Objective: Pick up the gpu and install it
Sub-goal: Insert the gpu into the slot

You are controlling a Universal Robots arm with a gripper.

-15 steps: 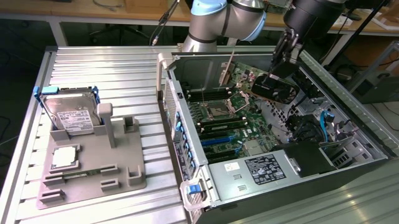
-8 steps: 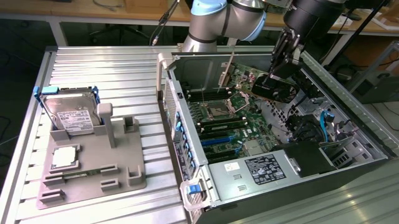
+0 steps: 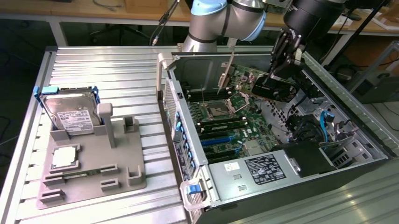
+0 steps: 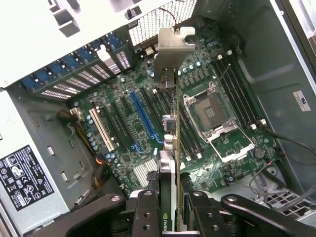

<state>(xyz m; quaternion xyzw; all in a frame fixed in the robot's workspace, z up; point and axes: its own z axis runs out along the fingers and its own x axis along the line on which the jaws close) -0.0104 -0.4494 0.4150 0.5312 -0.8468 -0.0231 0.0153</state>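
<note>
My arm [image 3: 221, 21]: one, grey and blue, angled downward from above. My end effector [image 3: 279, 70]: one, black, pointing down, fingers [image 4: 147, 210] clamped on both faces of the gpu [image 4: 171, 143].

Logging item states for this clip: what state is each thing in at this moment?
gpu: held edge-on over the motherboard, not seated
gripper: shut on gpu
computer case: side open
CPU socket: empty
blue slot: empty
hard drive: upright in grey holder
CPU chip: flat on grey holder
</note>
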